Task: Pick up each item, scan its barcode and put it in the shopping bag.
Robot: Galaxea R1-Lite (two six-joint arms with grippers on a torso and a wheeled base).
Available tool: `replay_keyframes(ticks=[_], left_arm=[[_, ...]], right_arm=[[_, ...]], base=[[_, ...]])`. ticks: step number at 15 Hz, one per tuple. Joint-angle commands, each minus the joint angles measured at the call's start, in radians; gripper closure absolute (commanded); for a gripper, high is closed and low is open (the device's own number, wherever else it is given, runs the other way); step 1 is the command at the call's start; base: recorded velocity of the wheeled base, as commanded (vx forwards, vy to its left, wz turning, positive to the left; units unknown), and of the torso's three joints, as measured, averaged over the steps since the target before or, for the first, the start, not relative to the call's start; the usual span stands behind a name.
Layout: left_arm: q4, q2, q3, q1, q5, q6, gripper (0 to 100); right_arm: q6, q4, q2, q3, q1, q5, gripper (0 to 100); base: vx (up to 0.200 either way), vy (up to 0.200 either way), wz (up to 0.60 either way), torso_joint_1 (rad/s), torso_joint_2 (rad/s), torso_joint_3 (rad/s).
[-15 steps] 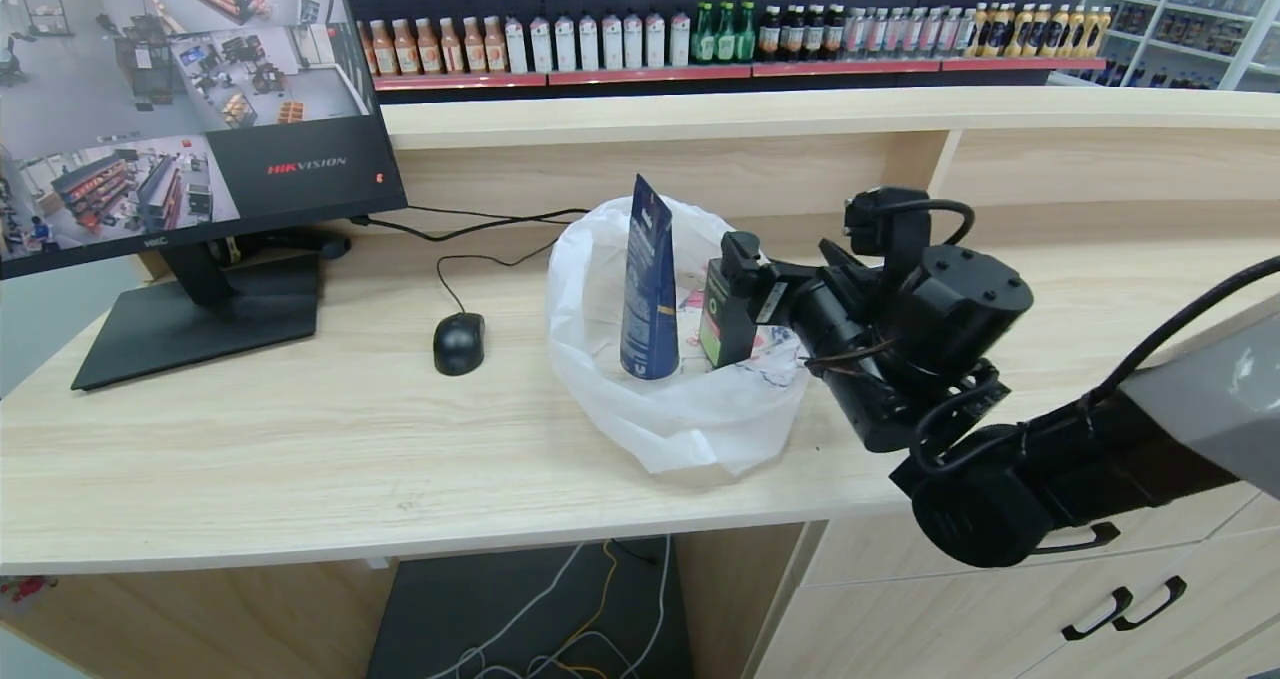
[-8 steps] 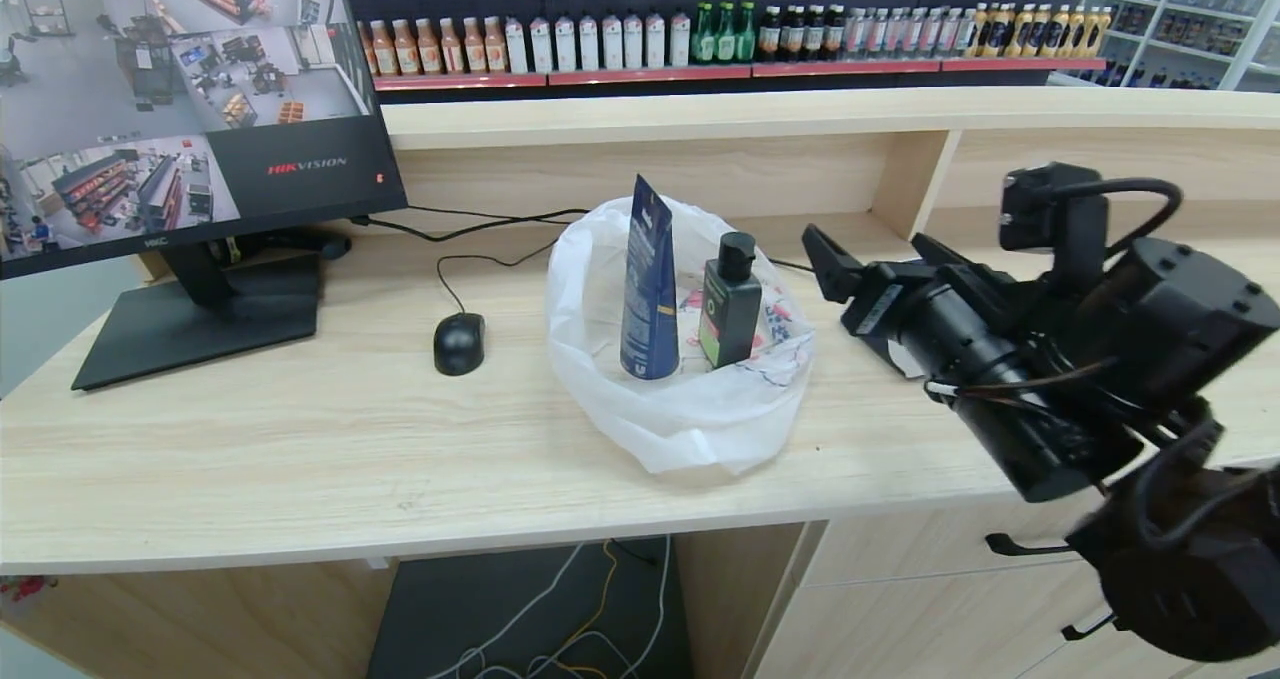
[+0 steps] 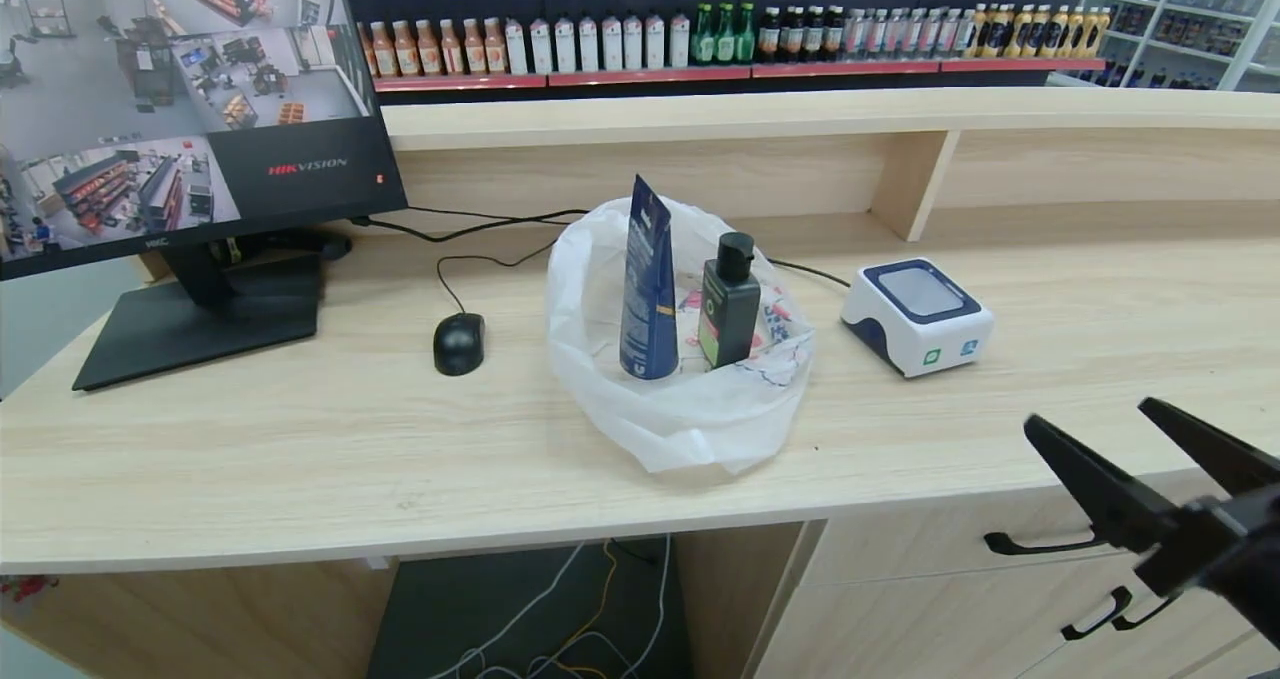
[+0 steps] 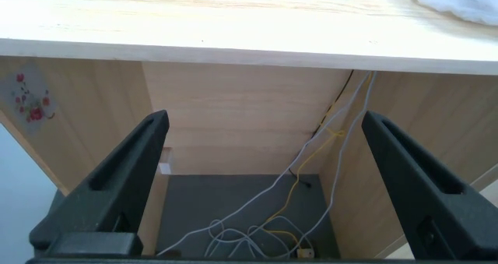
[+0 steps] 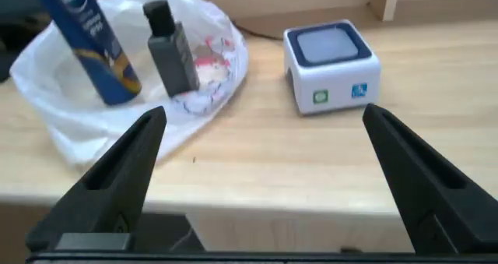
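The white shopping bag (image 3: 680, 424) lies open on the counter's middle. A blue tube (image 3: 650, 279) and a dark pump bottle (image 3: 730, 304) stand upright inside it, side by side. To the bag's right sits the white barcode scanner (image 3: 917, 314) with a blue-rimmed top. My right gripper (image 3: 1092, 417) hangs open and empty off the counter's front edge, right of the bag; its wrist view looks over the bag (image 5: 70, 132), tube (image 5: 93, 38), bottle (image 5: 171, 50) and scanner (image 5: 331, 65). My left gripper (image 4: 264, 122) is open and empty, low in front of the counter's underside.
A monitor (image 3: 180, 99) on a black stand fills the counter's left end, with a black mouse (image 3: 459, 343) and its cable beside it. A raised wooden ledge (image 3: 800, 114) runs along the back. Drawer handles (image 3: 1110, 609) and loose cables (image 4: 311, 194) sit below the counter.
My right gripper stayed open and drew back from the dark bottle in the bag, to the right and past the front edge, uncovering the scanner.
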Motion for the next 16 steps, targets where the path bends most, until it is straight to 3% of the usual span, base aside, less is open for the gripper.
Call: replay_keyframes(ticks=[1,2,3,4,6,9,13,14,16], left_arm=[[0.000,0.000,0.000,0.000,0.000,0.000,0],[0.000,0.000,0.000,0.000,0.000,0.000,0],[0.000,0.000,0.000,0.000,0.000,0.000,0],[0.000,0.000,0.000,0.002,0.000,-0.002,0],[0.000,0.000,0.000,0.000,0.000,-0.003,0],[0.000,0.000,0.000,0.002,0.000,-0.003,0],[0.000,0.000,0.000,0.000,0.000,-0.002,0],[0.000,0.000,0.000,0.000,0.000,-0.002,0],[0.000,0.000,0.000,0.000,0.000,-0.002,0]], right_arm=[[-0.040,0.492,-0.510,0.067,0.025,0.101,0],[-0.066,0.675,-0.652,0.066,0.045,0.160,0],[-0.066,0.675,-0.652,0.066,0.045,0.160,0],[-0.122,1.032,-0.935,0.035,0.063,0.229,0],[-0.127,1.221,-1.122,0.037,0.063,0.233,0],[-0.102,1.232,-1.117,0.038,0.025,0.231,0],[-0.076,1.215,-0.999,0.064,-0.308,0.233,0],[-0.078,1.212,-1.005,0.064,-0.365,0.233,0],[-0.064,1.212,-1.062,0.064,-0.394,0.233,0]], base=[[0.000,0.000,0.00,0.000,0.00,0.000],[0.000,0.000,0.00,0.000,0.00,0.000],[0.000,0.000,0.00,0.000,0.00,0.000],[0.000,0.000,0.00,0.000,0.00,0.000],[0.000,0.000,0.00,0.000,0.00,0.000],[0.000,0.000,0.00,0.000,0.00,0.000],[0.000,0.000,0.00,0.000,0.00,0.000],[0.000,0.000,0.00,0.000,0.00,0.000],[0.000,0.000,0.00,0.000,0.00,0.000]])
